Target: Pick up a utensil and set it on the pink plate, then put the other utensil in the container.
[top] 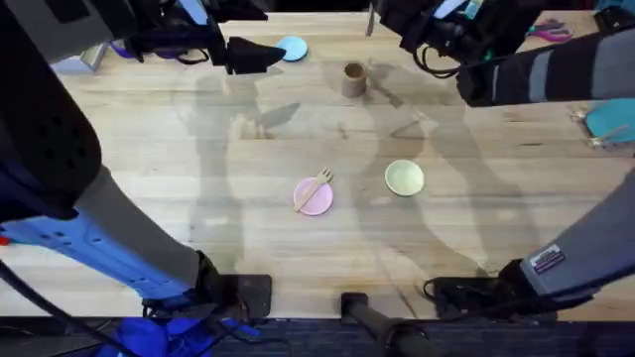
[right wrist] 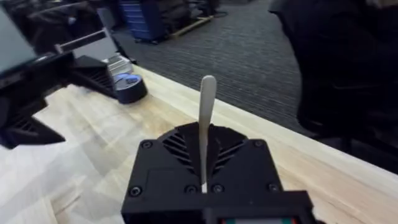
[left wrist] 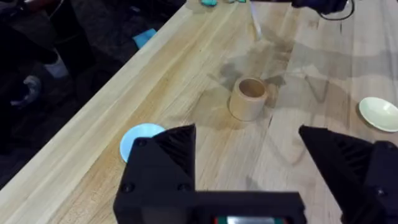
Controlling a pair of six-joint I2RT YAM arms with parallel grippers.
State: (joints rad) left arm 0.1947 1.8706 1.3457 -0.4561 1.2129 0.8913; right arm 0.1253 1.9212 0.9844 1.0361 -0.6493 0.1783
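Right gripper [right wrist: 204, 183] is clamped on the spoon [right wrist: 206, 118], which should be kept upright and lined up over the cup [top: 354, 80], upper middle, before being dropped in.

A small pale wooden fork [top: 318, 182] lies across the round flat pink plate [top: 314, 197] on the wooden desk [top: 198, 178]. A pale green round dish [top: 404, 178] sits just beside it, and a brown cylindrical cup [top: 354, 79] stands farther back.

Pink plate [top: 314, 197] – pale wooden fork [top: 318, 182] – brown container [top: 354, 80].
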